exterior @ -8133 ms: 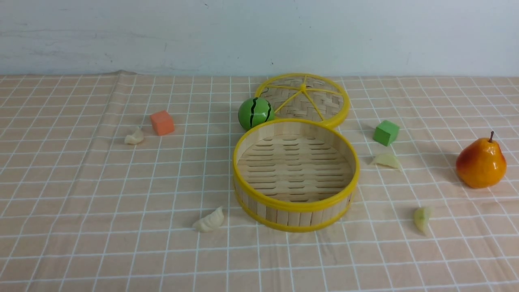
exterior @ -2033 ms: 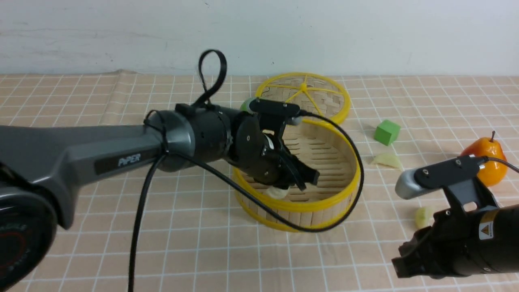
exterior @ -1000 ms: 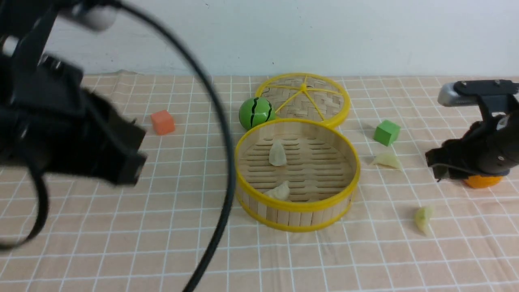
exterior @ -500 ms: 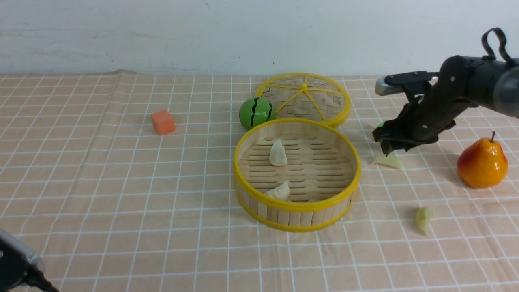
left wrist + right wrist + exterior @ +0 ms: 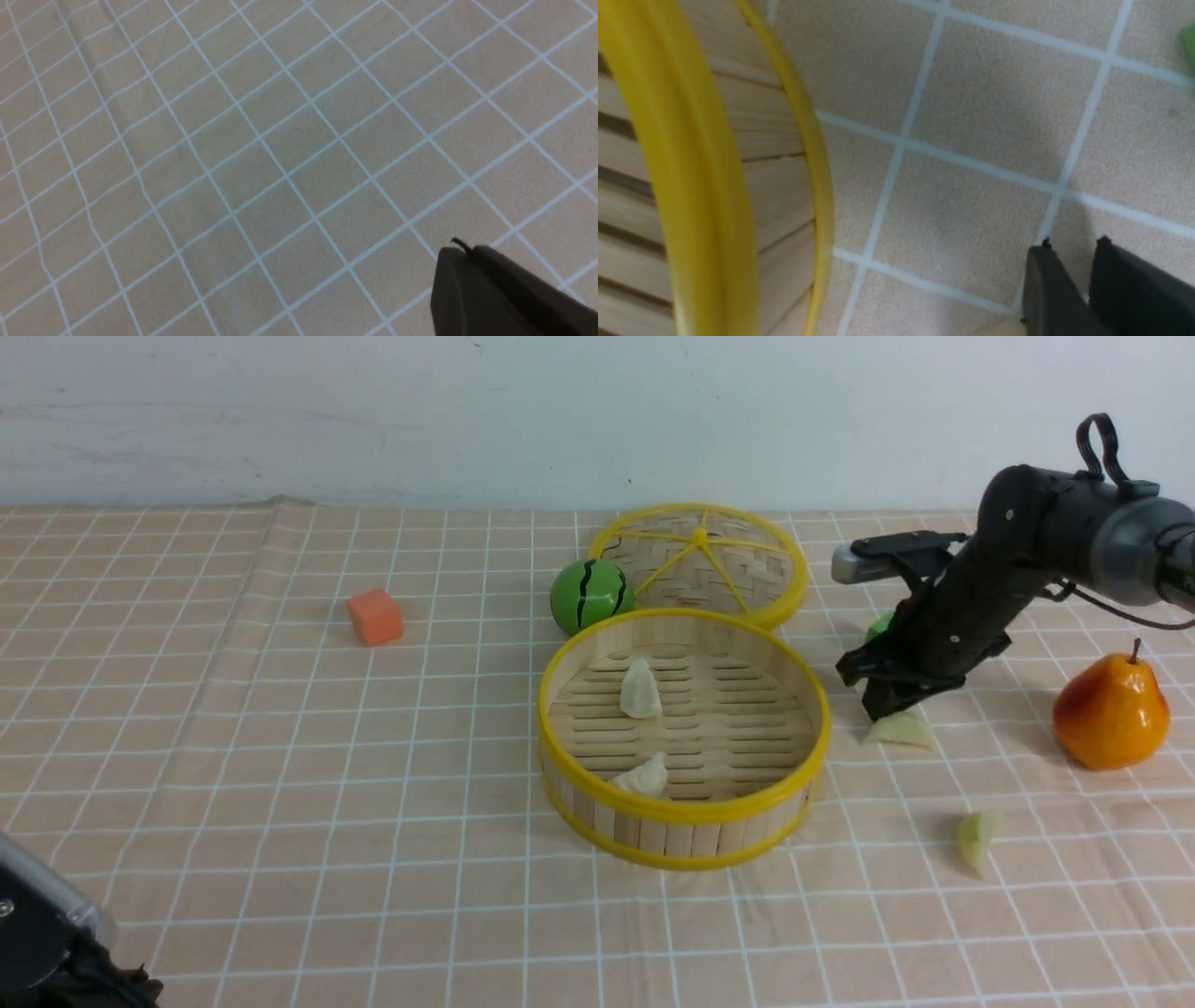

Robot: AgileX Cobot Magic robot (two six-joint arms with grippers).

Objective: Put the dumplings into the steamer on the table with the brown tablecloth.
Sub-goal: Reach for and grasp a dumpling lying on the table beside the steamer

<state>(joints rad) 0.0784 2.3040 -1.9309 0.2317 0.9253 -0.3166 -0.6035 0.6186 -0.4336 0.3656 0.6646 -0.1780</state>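
Note:
The steamer (image 5: 681,807) stands mid-table on the brown tablecloth (image 5: 280,756) with two cream dumplings in it, one at the back (image 5: 640,689) and one at the front wall (image 5: 644,775). Right of it a pale green dumpling (image 5: 902,730) lies on the cloth. My right gripper (image 5: 878,705) is down on its far-left end, jaws part open beside it. In the right wrist view the right gripper (image 5: 1073,242) shows a narrow gap beside the steamer's rim (image 5: 691,186). Another pale green dumpling (image 5: 974,840) lies nearer. My left gripper (image 5: 460,247) is shut and holds nothing, over bare cloth.
The woven lid (image 5: 700,560) lies behind the steamer, with a green striped ball (image 5: 588,595) at its left. An orange cube (image 5: 374,617) sits far left. A green cube (image 5: 879,625) peeks from behind the right arm. A pear (image 5: 1109,709) stands at the right. The left arm (image 5: 37,933) shows at the near left corner.
My right gripper came down and leftward onto the pale green dumpling and its jaws narrowed; the dumpling shifted slightly nearer. The left arm swung out of the middle to the near left corner.

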